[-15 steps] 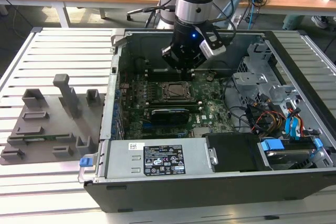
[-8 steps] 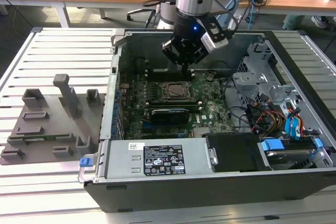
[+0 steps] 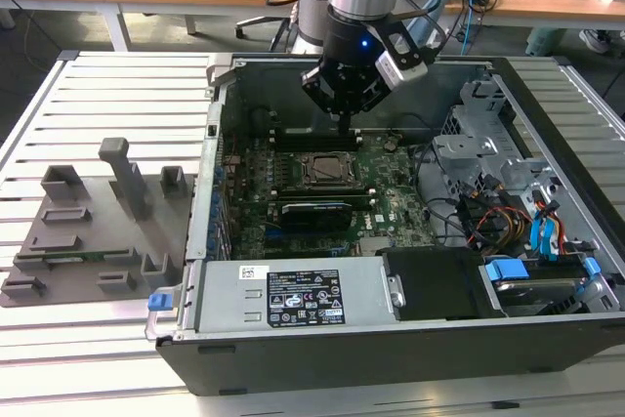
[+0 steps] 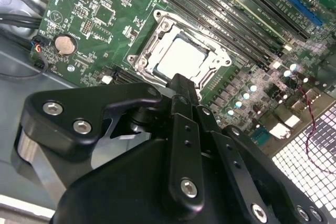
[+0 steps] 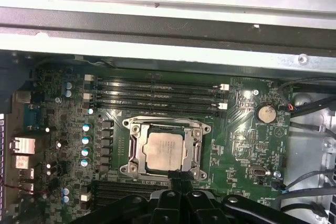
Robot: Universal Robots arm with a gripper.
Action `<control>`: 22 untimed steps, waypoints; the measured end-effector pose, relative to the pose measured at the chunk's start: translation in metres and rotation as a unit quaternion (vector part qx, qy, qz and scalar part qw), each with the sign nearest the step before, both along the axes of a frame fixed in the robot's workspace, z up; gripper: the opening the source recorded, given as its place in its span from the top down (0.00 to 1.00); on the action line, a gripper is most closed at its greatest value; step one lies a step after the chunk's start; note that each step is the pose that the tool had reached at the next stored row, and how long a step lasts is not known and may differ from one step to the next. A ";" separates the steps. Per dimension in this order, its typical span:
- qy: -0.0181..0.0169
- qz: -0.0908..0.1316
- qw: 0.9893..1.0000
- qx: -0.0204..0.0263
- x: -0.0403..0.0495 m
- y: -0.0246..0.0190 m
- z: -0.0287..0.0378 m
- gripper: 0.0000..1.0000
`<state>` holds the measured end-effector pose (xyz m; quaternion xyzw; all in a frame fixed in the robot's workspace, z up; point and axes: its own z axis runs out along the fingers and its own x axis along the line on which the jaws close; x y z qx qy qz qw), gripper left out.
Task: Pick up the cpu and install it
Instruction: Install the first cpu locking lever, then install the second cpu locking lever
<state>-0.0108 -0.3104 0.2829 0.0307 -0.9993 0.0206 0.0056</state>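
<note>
The cpu point(image 3: 322, 169) lies flat in the motherboard socket, its silver-grey top showing in both wrist views point(image 4: 181, 59) point(image 5: 164, 148). A metal socket frame point(image 5: 197, 150) surrounds it. My gripper point(image 3: 344, 124) hangs inside the open computer case, a few centimetres above the socket, roughly over its middle. Its black fingers point(image 4: 181, 85) are pressed together with nothing between them. In the first wrist view the gripper's tip point(image 5: 176, 177) overlaps the socket's rim, a short way off the chip.
The grey plastic tray point(image 3: 88, 231) with upright blocks lies on the slatted table at the exterior view's left. Inside the case are the memory slots point(image 5: 157, 95), a power supply point(image 3: 293, 295), a drive cage point(image 3: 479, 134) and loose cables point(image 3: 488, 217).
</note>
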 end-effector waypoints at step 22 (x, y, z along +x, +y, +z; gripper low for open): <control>0.000 0.000 1.000 0.000 0.0000 -0.0132 0.0007 0.89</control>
